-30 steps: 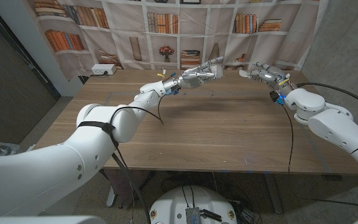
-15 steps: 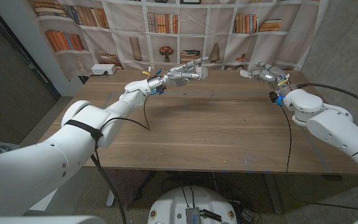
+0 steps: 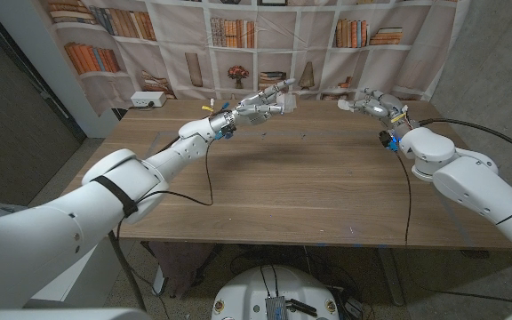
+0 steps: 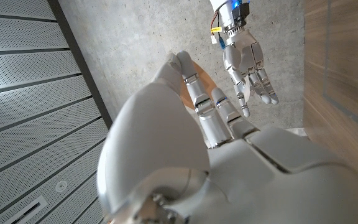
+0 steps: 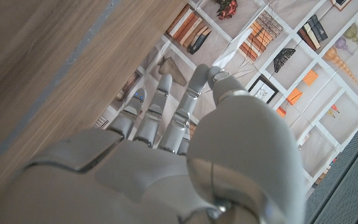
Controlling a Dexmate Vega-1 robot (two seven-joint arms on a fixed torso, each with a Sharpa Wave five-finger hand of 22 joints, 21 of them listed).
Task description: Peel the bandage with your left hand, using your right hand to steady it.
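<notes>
My left hand (image 3: 260, 107) is raised over the far middle of the wooden table (image 3: 292, 187). A tan strip, the bandage (image 4: 192, 82), shows between its thumb and fingers (image 4: 219, 118) in the left wrist view. My right hand (image 3: 367, 100) hovers at the far right, well apart from the left hand. The left wrist view shows that right hand (image 4: 246, 62) with its fingers spread and hanging and a small white piece in them. Its back (image 5: 185, 155) shows with the fingers (image 5: 160, 106) close together and reaching out.
A white box (image 3: 147, 100) stands at the table's far left corner. A curtain printed with bookshelves (image 3: 238, 36) hangs right behind the table. Black cables (image 3: 409, 191) trail from both arms over the tabletop.
My left hand has drawn away to the left and back, widening the gap to my right hand. The right hand has shifted only slightly.
</notes>
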